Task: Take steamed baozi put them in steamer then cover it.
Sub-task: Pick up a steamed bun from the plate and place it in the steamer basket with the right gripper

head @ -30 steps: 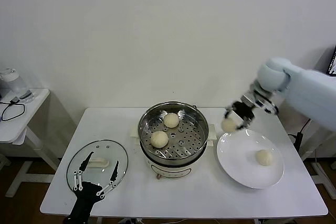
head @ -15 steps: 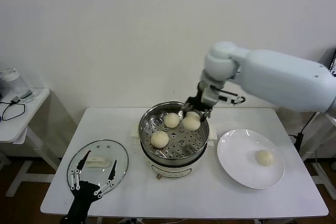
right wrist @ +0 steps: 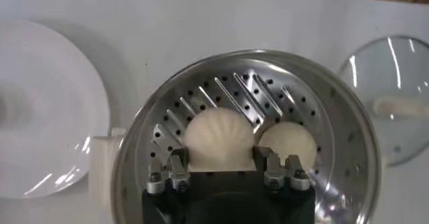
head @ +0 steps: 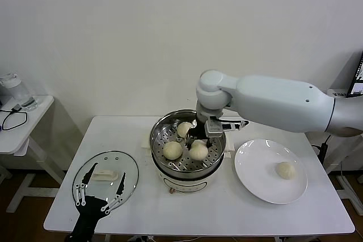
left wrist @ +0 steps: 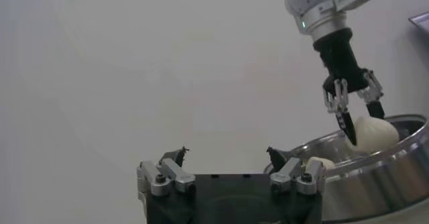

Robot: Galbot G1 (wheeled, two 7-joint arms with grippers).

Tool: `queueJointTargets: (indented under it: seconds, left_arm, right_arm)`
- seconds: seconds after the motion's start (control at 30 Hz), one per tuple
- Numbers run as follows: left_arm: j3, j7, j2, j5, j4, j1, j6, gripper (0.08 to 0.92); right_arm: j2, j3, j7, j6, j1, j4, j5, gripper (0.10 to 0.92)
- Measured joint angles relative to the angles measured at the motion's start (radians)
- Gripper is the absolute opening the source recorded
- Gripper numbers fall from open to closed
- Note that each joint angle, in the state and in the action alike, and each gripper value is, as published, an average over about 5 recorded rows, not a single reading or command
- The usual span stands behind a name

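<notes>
Head view showed the right hand (head: 198, 141) inside the steamer (head: 187, 165), closed on a baozi (head: 198, 150) held directly below it, low over the perforated tray, with two more baozi (head: 172, 149) beside it; judged next, only a release was needed. One baozi (head: 285, 170) lay on the white plate (head: 255, 179) right of the steamer, nearer the right arm, while the left hand (head: 102, 194) hovered wide open over the glass lid (head: 127, 165) left of the steamer on the white surface (head: 227, 211) before a plain wall.

Two cream-white buns (head: 172, 149) sat on the holed floor of the shiny steel steamer (head: 160, 130), a third was held above it, a fourth bun (head: 285, 169) lay apart.
</notes>
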Motion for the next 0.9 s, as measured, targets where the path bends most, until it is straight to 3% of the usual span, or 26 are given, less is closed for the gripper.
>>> queueJointTargets:
  seconds: [0.67, 0.9]
  left_arm:
    - [-0.004, -0.003, 0.0, -0.002, 0.005, -0.006, -0.005, 0.823]
    - [-0.007, -0.004, -0.001, -0.003, 0.006, -0.006, -0.006, 0.823]
  right_arm:
    - [0.016, -0.004, -0.016, 0.052, -0.046, 0.015, -0.04, 0.675]
    - [0.017, 0.0, -0.014, 0.056, -0.048, 0.017, -0.05, 0.801]
